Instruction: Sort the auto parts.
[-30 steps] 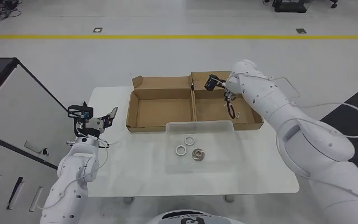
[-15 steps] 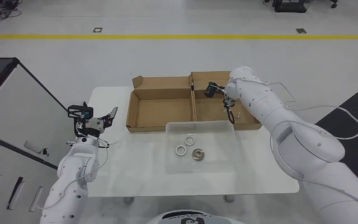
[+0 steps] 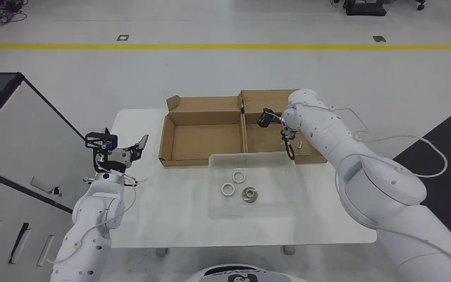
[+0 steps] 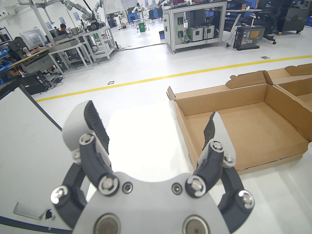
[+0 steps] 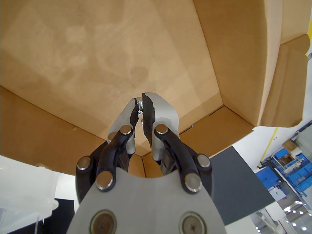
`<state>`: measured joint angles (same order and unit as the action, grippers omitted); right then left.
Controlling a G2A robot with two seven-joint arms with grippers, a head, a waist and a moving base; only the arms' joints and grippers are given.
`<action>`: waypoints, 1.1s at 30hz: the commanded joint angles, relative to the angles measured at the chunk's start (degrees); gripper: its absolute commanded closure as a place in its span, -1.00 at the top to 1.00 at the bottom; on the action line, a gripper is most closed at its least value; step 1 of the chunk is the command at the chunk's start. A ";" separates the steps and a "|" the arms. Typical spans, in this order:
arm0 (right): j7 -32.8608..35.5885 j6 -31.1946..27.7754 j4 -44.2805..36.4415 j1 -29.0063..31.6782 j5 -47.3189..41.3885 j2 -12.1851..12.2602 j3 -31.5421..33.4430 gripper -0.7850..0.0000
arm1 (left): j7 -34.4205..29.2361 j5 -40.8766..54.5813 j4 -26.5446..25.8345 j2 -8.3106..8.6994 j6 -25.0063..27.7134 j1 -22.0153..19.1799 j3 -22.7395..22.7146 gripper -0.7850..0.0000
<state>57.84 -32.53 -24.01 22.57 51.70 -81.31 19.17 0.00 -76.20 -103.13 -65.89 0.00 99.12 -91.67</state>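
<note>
So the right arm has shifted over the last second. Its elbow swings in and the wrist slides a bit toward the near wall of the right-hand box (image 3: 271, 95). The right gripper (image 5: 139, 99) hangs low over that box's floor with the fingers pinched almost shut on a little bolt (image 5: 139, 105). My guess is it's lining up the drop, so this part is basically sorted once it lets go.

The left gripper (image 4: 151, 109) hasn't budged. It sits over the far left edge of the bench (image 3: 162, 204), fingers spread wide, holding nothing.

The bolt is shiny silver metal, and you can see threads on it. The finger pads (image 5: 147, 113) are black ribbed rubber on smooth pale shells. Both boxes are plain matte brown cardboard, shallow, with the flaps folded out, and the left box (image 3: 201, 134) is bare inside.

The clear plastic tray (image 3: 250, 159) in front is thin-walled and see-through. It has two white rings (image 3: 239, 176) in it, plus a round grey metal piece (image 3: 249, 194) that looks flanged.
</note>
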 commanded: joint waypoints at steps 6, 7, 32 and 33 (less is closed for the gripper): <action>-0.47 -0.29 1.72 0.23 0.36 -0.70 0.25 -1.00 | 0.00 0.00 0.00 0.00 0.00 0.00 0.00 1.00; -0.52 -0.35 1.95 0.25 0.41 -0.80 0.29 -1.00 | 0.00 0.00 0.00 0.00 0.00 0.00 0.00 1.00; -3.21 -2.17 5.79 -1.11 1.52 -2.03 1.94 1.00 | 0.00 0.00 0.00 0.00 0.00 0.00 0.00 1.00; -3.89 -2.58 5.80 -1.46 1.46 -1.92 2.17 1.00 | 0.00 0.00 0.00 0.00 0.00 0.00 0.00 1.00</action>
<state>54.54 -34.75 -18.23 21.42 53.23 -83.33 21.14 0.00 -76.20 -103.13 -65.89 0.00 99.12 -91.67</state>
